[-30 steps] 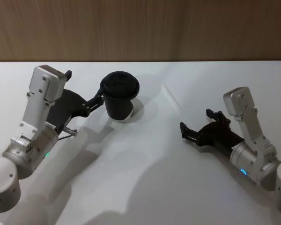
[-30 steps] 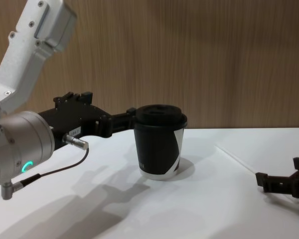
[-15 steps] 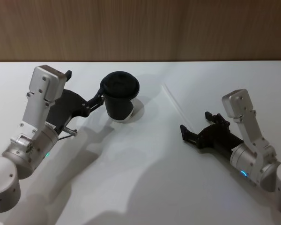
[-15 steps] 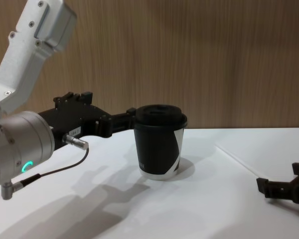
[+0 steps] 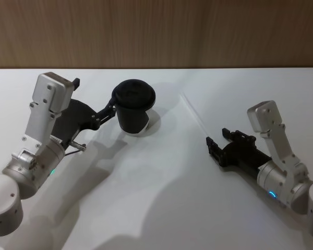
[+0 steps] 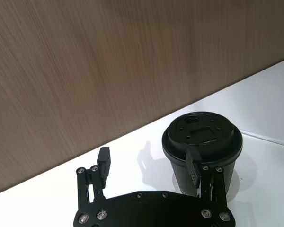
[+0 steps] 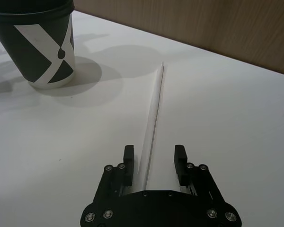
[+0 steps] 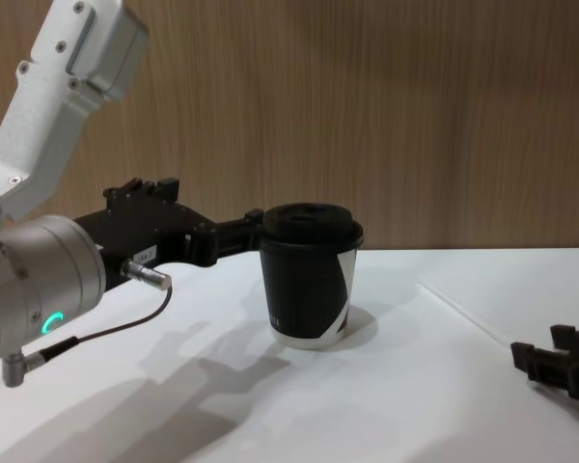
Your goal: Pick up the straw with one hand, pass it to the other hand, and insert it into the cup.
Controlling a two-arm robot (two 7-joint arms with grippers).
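Straw [image 5: 194, 113]: thin, white, lay flat on the white table [image 5: 161, 198]. It ran forward from the right gripper [image 5: 217, 136], its near end at the parted fingertips, not gripped.

Cup [image 5: 134, 107]: black, lidded, stood upright, well apart from that gripper. One finger of the wide-spread left gripper [image 5: 95, 96] sat against its side.

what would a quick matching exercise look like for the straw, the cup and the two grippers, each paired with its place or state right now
Column one:
1. straw
2. cup
3. left gripper
4. right gripper

Column two:
A. standing upright
B. open, with the straw's near end between its fingers
C. lying flat on the table
D. open, beside the cup

Pairs: 1-C, 2-A, 3-D, 4-B
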